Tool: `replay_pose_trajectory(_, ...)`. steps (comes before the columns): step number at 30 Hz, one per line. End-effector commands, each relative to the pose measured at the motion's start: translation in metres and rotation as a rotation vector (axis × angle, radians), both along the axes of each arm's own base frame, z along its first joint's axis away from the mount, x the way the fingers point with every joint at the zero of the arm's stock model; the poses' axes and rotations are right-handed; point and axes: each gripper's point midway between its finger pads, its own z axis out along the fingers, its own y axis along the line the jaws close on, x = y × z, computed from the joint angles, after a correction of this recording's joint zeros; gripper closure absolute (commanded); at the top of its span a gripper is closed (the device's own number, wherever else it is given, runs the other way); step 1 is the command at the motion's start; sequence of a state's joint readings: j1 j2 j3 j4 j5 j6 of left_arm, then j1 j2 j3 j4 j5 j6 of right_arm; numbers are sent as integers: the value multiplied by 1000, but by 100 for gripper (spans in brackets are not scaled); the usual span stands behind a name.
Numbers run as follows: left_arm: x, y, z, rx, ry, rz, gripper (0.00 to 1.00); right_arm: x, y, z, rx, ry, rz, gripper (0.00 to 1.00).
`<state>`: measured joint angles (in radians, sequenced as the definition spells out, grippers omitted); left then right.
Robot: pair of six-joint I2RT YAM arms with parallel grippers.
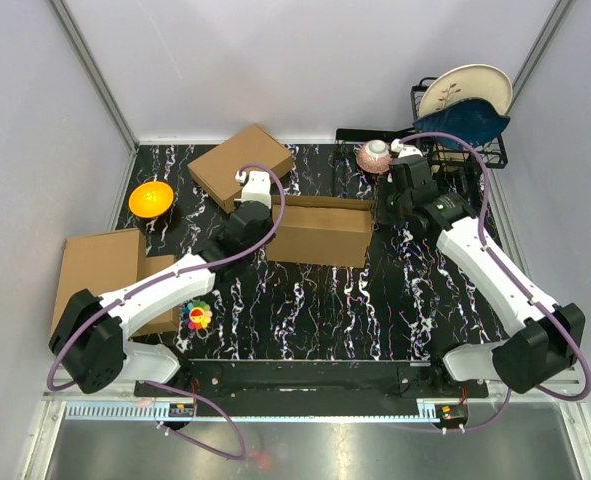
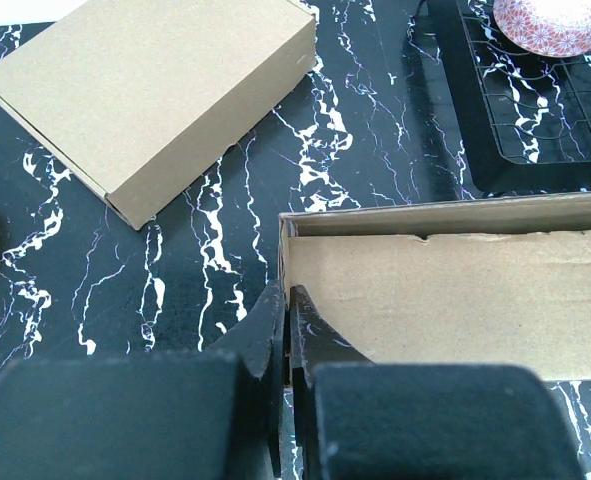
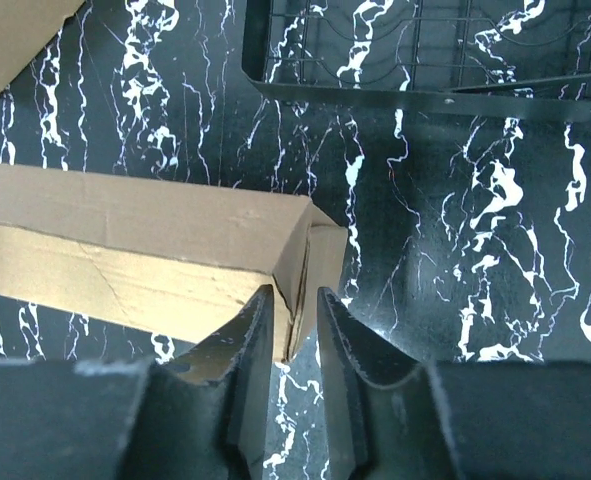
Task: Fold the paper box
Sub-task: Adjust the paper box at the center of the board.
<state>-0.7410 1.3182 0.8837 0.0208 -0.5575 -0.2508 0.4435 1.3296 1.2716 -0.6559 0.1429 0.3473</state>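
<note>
The paper box (image 1: 320, 232) stands in the middle of the table as a long, open brown cardboard trough with its walls up. My left gripper (image 1: 271, 226) is at its left end. In the left wrist view this gripper (image 2: 287, 292) is shut on the thin end wall of the paper box (image 2: 455, 280), one finger inside and one outside. My right gripper (image 1: 383, 212) is at the right end. In the right wrist view its jaws (image 3: 295, 292) straddle the doubled end wall of the paper box (image 3: 145, 215), and a gap still shows on the outer side.
A smaller closed cardboard box (image 1: 240, 165) lies behind the left arm. A flat cardboard slab (image 1: 100, 270) sits at the left edge near an orange bowl (image 1: 151, 198). A black dish rack (image 1: 460, 140) with plates and a pink bowl (image 1: 375, 155) stand at the back right. A colourful toy (image 1: 199, 316) lies near the front.
</note>
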Motion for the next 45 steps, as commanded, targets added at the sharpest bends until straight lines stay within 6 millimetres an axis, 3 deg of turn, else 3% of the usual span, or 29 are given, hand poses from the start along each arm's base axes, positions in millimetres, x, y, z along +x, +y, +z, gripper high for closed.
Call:
replay_pose_trajectory(1,-35,14,-75,195,240,-56,100,19,3,21,0,-76,-12,72)
replay_pose_trajectory(8,-36,13,-75,196,241,-61,100,18,3,18,-7,-73,-6,84)
replay_pose_trajectory(11,-36,13,-76,194,244,-59,100,17,3,16,-7,-70,-5,100)
replay_pose_trajectory(15,-38,11,-78,189,250,-59,100,10,4,7,5,-49,7,100)
replay_pose_trajectory(25,-43,11,-89,165,279,-43,100,-19,-3,-47,6,57,-2,100)
replay_pose_trajectory(37,-52,15,-106,158,303,-20,100,-46,-3,-92,32,177,1,100)
replay_pose_trajectory(40,-55,17,-112,166,307,-7,100,-51,-7,-95,27,184,-11,100)
replay_pose_trajectory(43,-55,19,-113,178,297,6,100,-52,-9,-85,36,159,-25,91)
replay_pose_trajectory(44,-56,19,-114,182,297,7,100,-53,-10,-82,37,158,-23,76)
replay_pose_trajectory(45,-56,19,-113,185,294,9,100,-52,-9,-74,47,137,-26,70)
